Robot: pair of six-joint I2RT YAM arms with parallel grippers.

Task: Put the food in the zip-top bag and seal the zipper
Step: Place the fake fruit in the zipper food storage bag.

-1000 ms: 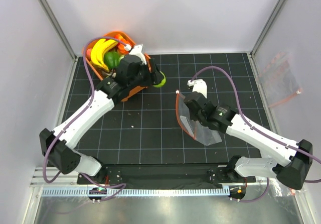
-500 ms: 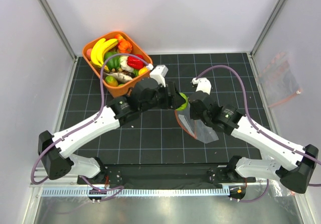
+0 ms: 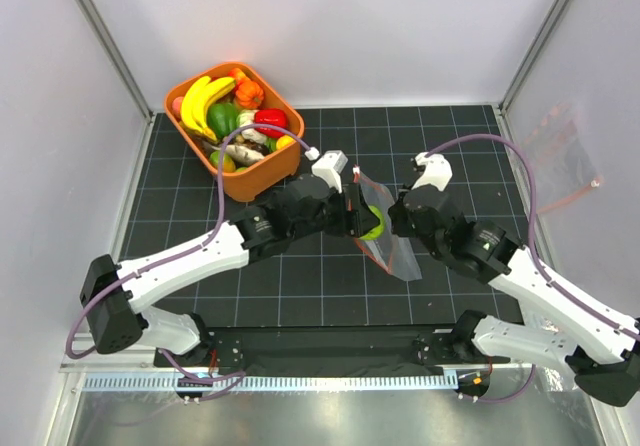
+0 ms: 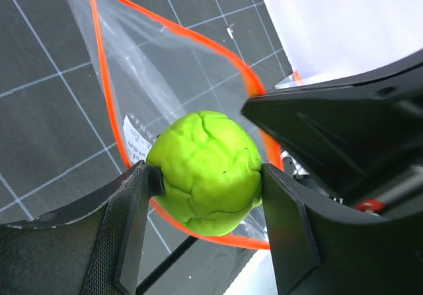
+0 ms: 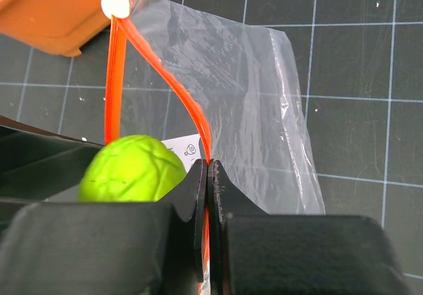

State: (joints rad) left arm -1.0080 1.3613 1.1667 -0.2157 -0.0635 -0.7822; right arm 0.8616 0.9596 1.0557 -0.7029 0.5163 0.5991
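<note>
Your left gripper (image 4: 205,184) grips the lime-green toy fruit (image 4: 206,169) at the open mouth of the zip-top bag (image 5: 264,103). Your right gripper (image 5: 208,176), fully closed, pinches its zipper (image 5: 188,110). The orange tub (image 3: 257,180) sits beyond the bag.

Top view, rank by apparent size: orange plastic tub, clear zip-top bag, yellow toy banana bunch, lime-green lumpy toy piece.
1. orange plastic tub
2. clear zip-top bag, partly covered, so its margin over the bananas is unsure
3. yellow toy banana bunch
4. lime-green lumpy toy piece, mostly covered, clearly smallest

The lime-green food (image 4: 206,172) is glossy, lumpy plastic, the zip-top bag (image 5: 251,103) clear and crinkly, the tub (image 3: 262,174) at ten o'clock smooth plastic.
</note>
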